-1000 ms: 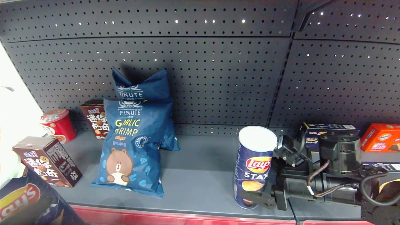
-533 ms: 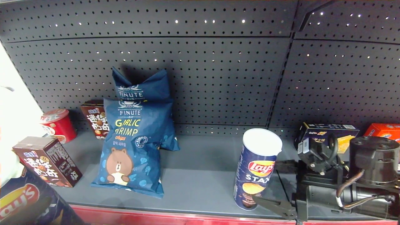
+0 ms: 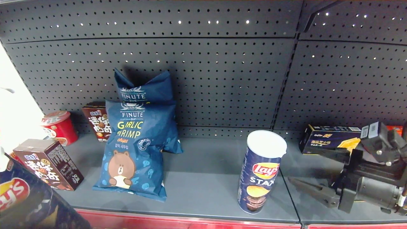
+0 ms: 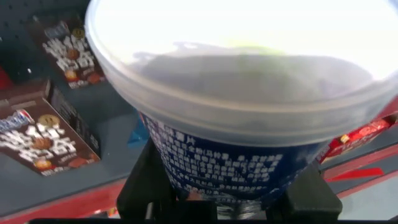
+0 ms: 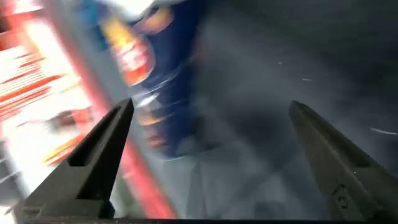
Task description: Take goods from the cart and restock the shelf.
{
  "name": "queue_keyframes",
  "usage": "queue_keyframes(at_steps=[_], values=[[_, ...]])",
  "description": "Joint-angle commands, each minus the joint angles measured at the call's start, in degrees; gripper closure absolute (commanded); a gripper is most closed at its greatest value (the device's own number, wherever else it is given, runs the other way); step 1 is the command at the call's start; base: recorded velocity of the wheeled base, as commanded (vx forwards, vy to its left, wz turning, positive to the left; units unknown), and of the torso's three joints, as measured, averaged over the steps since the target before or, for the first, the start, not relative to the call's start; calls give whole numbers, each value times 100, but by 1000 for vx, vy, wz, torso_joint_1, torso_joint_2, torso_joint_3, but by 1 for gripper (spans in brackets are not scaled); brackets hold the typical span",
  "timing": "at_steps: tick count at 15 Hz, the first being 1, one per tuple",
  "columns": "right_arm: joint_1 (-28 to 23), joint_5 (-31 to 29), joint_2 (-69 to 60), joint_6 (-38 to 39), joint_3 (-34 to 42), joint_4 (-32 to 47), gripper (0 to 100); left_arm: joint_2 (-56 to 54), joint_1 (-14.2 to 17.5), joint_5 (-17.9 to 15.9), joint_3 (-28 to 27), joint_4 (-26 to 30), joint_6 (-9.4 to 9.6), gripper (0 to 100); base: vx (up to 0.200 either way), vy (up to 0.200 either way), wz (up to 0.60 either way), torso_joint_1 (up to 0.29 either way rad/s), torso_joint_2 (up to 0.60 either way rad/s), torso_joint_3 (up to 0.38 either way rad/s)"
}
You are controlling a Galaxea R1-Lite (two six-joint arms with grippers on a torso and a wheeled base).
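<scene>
Step judged: between placements. Chip canister (image 3: 262, 171) upright on shelf (image 3: 203, 178), lower centre-right. Right gripper (image 3: 302, 166) beside it, apart, jaws wide, empty. Left gripper (image 4: 230, 202) clamped around second canister (image 3: 19, 200), lower left. Next, probably: shelve it upright.

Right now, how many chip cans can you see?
2. One can stands upright on the shelf, right of the blue bags. The other can is in the left hand, before the shelf's left end. More may be hidden.
</scene>
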Motion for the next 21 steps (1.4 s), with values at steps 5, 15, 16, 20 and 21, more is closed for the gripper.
queue_keyframes(at_steps=[5, 15, 16, 20, 21], values=[[-5, -919, -1116, 207, -535, 1087, 0, 1579, -1078, -243, -1521, -50, -29, 100, 0, 0, 0, 0, 0, 0], [-14, -1244, -1652, 391, -315, 1246, 0, 4893, -1315, -1042, -2831, -1439, 33, 100, 0, 0, 0, 0, 0, 0], [-22, -1218, -1643, 453, -333, 1246, 0, 5139, -1324, -1122, -2919, -1641, 33, 100, 0, 0, 0, 0, 0, 0], [4, -1209, -1608, 523, -377, 1246, 0, 5903, -1394, -1596, -3270, -2142, 182, 100, 0, 0, 0, 0, 0, 0], [4, -1200, -1599, 532, -377, 1246, 0, 5982, -1394, -1675, -3332, -2186, 182, 100, 0, 0, 0, 0, 0, 0]])
